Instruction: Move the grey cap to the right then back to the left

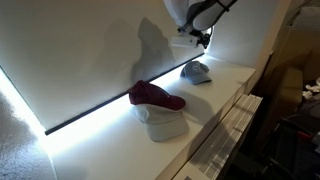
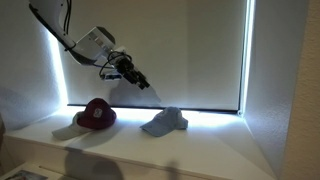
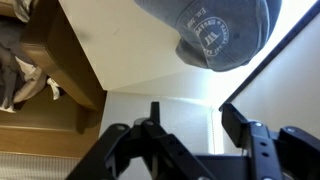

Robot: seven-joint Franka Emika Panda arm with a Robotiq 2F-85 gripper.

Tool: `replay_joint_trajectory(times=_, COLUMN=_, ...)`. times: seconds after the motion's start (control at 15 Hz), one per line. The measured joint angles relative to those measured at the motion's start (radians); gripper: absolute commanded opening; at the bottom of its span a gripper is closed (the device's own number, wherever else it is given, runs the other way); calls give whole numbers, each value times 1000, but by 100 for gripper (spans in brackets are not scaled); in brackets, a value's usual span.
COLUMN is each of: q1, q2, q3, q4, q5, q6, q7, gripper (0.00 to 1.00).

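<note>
The grey cap (image 1: 196,71) is a blue-grey fabric baseball cap lying on the white sill; it also shows in an exterior view (image 2: 165,122) and at the top of the wrist view (image 3: 215,30), with a printed emblem on its crown. My gripper (image 2: 141,82) hangs in the air above the cap, apart from it; it also shows in an exterior view (image 1: 200,42). In the wrist view its fingers (image 3: 190,110) stand apart with nothing between them.
A maroon cap (image 1: 153,95) rests on a pale off-white cap (image 1: 165,124) further along the sill; the maroon one shows in an exterior view (image 2: 96,114). A lit window blind (image 2: 170,50) backs the sill. The sill's front edge (image 1: 225,110) drops to furniture.
</note>
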Motion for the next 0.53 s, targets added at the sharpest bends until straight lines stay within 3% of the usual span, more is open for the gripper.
replay_joint_trajectory(times=0.2, q1=4, q2=6, q3=2, q4=0, q5=0, q6=4, q7=5, gripper=75)
replay_joint_trajectory(times=0.27, q1=3, q2=6, q3=2, q4=0, q5=0, q6=4, q7=5, gripper=94)
replay_joint_trajectory(times=0.53, q1=0, q2=5, q3=3, q4=-6, q5=-10, q6=58, q7=-35, gripper=100)
